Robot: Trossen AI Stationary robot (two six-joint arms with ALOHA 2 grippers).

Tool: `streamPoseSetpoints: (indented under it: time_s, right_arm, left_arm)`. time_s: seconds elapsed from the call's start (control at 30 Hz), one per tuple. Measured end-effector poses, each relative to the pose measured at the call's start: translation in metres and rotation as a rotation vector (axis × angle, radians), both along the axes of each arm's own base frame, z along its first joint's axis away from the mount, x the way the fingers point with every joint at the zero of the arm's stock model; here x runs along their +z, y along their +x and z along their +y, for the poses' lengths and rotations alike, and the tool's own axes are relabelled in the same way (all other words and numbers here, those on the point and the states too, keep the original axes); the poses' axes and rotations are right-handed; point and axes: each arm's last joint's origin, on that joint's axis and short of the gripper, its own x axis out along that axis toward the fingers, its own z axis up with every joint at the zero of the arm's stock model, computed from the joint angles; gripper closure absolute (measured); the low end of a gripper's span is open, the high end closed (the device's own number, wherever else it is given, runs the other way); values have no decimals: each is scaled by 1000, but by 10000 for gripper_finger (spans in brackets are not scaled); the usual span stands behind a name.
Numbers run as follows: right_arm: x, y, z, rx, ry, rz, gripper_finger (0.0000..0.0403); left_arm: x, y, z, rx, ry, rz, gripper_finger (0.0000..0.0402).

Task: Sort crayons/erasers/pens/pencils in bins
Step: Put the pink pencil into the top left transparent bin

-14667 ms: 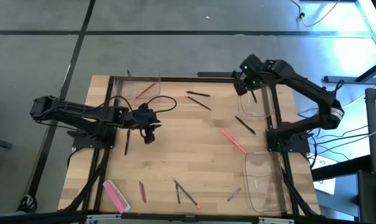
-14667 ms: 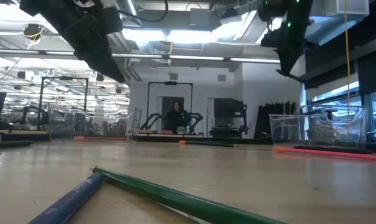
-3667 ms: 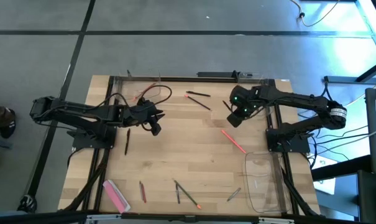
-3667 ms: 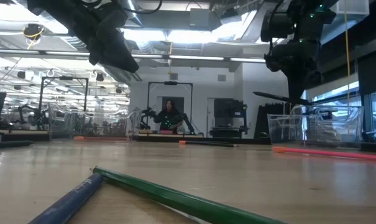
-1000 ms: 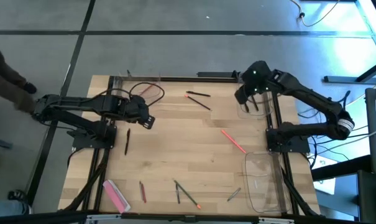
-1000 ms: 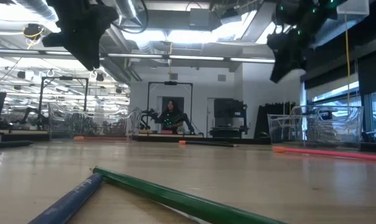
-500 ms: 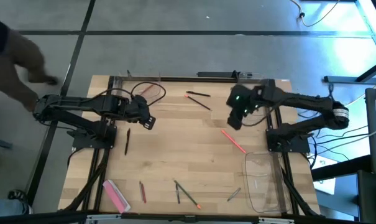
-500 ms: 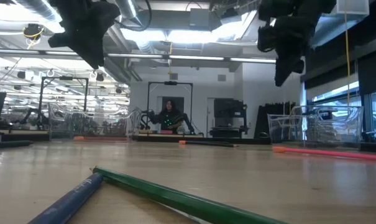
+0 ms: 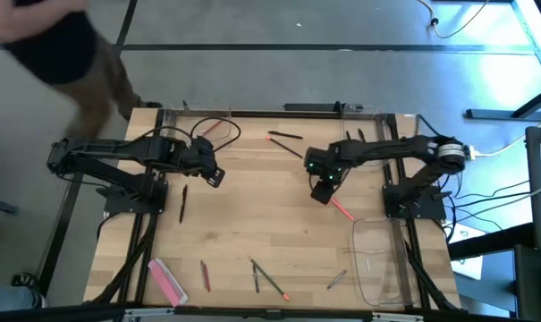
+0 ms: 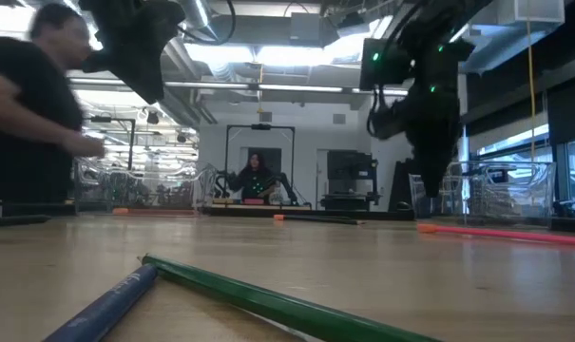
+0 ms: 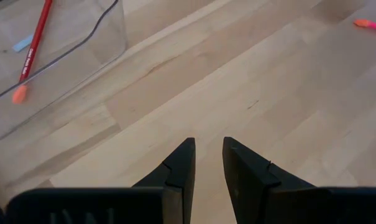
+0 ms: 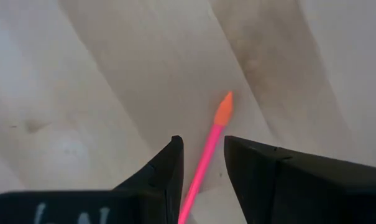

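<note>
Wood table | right gripper apart astride crayon | left gripper apart, idle | next: lower, pinch

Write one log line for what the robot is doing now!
right gripper: open, straddling thin pink crayon on wooden table | left gripper: open, empty, beside clear plastic bin

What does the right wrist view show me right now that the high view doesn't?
Only the right wrist view shows the right gripper open, its fingers either side of the pink crayon, whose orange tip points away over bare wood.

Only the high view shows the surroundings: the left gripper waiting near the far-left bin, the empty near-right bin, black pens, pencils and a flat pink bar at the near edge, and a person at the far-left corner.

Both show that crayon on the table.
</note>
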Motion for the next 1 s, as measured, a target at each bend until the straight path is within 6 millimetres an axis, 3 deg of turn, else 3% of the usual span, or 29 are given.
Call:
streamPoseSetpoints:
  time_s: [0.2,0.33,1.0]
  right_arm:
    - [-27,13,-3,11,-2,30,285]
    - [-34,16,-3,13,-4,48,285]
    - [-23,23,-8,49,-96,43,285]
  left_arm:
    - [0,0,0,-1,0,0,327]
    - [0,0,0,-2,1,1,327]
    - [0,0,0,-44,21,14,327]
